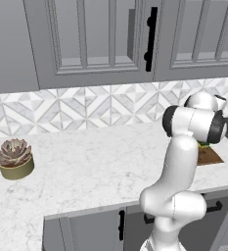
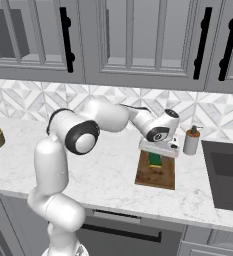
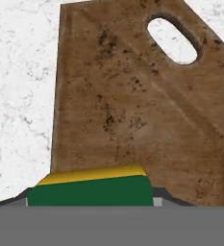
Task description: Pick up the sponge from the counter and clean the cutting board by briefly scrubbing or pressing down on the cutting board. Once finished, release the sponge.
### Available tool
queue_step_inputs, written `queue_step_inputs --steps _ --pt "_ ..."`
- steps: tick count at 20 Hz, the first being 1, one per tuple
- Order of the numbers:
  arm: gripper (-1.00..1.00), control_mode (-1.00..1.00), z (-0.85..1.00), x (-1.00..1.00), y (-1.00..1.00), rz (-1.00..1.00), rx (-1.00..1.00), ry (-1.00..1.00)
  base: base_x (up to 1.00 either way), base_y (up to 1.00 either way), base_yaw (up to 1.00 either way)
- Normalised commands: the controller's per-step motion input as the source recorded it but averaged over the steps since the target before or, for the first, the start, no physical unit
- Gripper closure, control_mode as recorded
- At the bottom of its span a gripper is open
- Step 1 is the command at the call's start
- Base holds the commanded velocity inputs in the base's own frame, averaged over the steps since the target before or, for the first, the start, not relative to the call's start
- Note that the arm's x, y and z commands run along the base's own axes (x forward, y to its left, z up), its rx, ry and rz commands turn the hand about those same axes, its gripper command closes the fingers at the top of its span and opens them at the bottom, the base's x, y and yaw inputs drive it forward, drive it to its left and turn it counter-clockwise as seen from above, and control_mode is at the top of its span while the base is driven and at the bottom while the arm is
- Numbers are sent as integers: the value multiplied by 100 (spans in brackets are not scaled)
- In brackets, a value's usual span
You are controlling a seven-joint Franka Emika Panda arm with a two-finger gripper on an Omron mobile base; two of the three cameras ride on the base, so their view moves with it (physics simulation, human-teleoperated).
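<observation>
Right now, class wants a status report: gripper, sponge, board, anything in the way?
Gripper shut on sponge, over the cutting board. Board flat on counter. Soap dispenser beside it, clear of the work.

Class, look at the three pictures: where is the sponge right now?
The sponge is held in the claw over the cutting board, on the counter's right part, left of the soap dispenser in the right base view.

I see the sponge (image 3: pixel 89 190) dark green over a yellow layer, against the cutting board (image 3: pixel 132 105), mottled brown with dark specks; the counter (image 1: pixel 96 166) is white with faint grey veins, the backsplash (image 1: pixel 61 108) a grey-white diamond pattern
</observation>
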Motion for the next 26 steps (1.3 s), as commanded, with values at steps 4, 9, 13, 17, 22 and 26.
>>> queue_step_inputs --steps 4,9,13,17,22,26 --pt "100 -100 1 -78 100 3 -6 -5 0 0 0" --pt "100 -100 37 -8 100 15 -33 -5 0 0 0" --pt "100 -100 39 -10 100 16 -25 -11 0 0 0" --pt "100 -100 12 -8 88 21 -7 -4 0 0 0" --pt "100 -100 0 0 55 28 1 0 0 0 0" --pt "-100 -100 0 16 58 31 0 0 0 0 0"
